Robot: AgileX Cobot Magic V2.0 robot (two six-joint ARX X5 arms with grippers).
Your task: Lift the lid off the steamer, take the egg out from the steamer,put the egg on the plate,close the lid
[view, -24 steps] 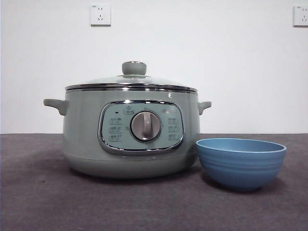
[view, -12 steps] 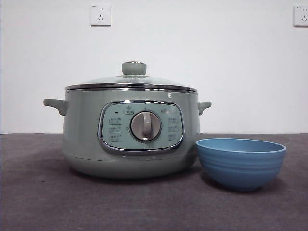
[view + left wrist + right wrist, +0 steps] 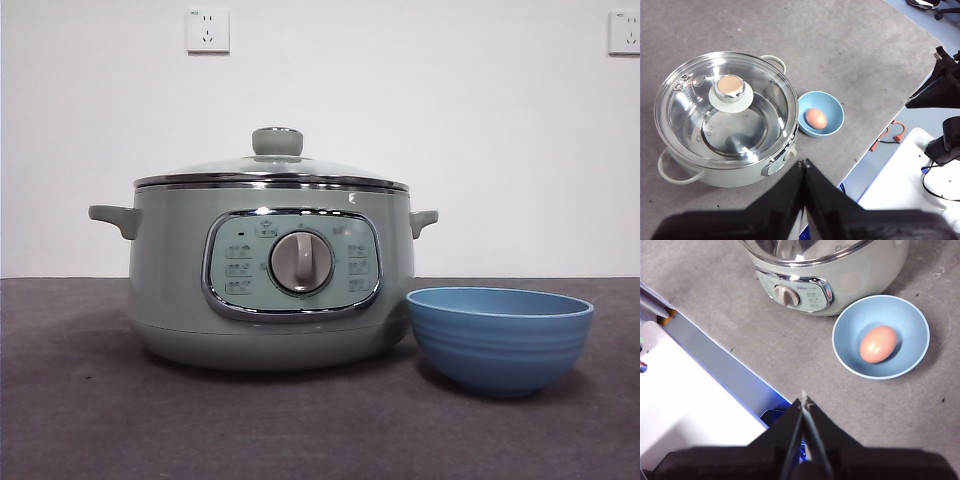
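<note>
Grey felt-like cloth covers the table (image 3: 90, 420), and behind it runs a plain white wall with two sockets high up. Nearest to me on that cloth sits the blue ribbed bowl (image 3: 500, 340) that serves as the plate, just beside the steamer's front right flank, perhaps touching it. Seen from above, the brown egg (image 3: 878, 344) lies in the bottom of that bowl, a little off centre.

Behind the bowl stands the pale green steamer (image 3: 170, 270), its grey dial (image 3: 301, 262) facing me in the chrome-framed panel. The glass lid (image 3: 690, 100) sits square on the pot, chrome rim seated all round, with its green knob (image 3: 277, 141) upright at the centre. Through the glass the pot looks bare inside.

Neither arm shows from the front. The left gripper (image 3: 805, 162) hangs high above the table edge, well apart from the pot, its two black jaws pressed together with nothing between them. The right gripper (image 3: 803, 399) hovers likewise above the cloth on the near side of the bowl, jaws closed on nothing.

To my eye the whole job looks finished: egg out, lid back on. What could still go wrong is small. The bowl stands so close to the pot that a careless arm brushing either one might jog it, and an egg rolls freely in a smooth round bowl. A lid seated slightly off its rim could also slip, though I see no tilt.
</note>
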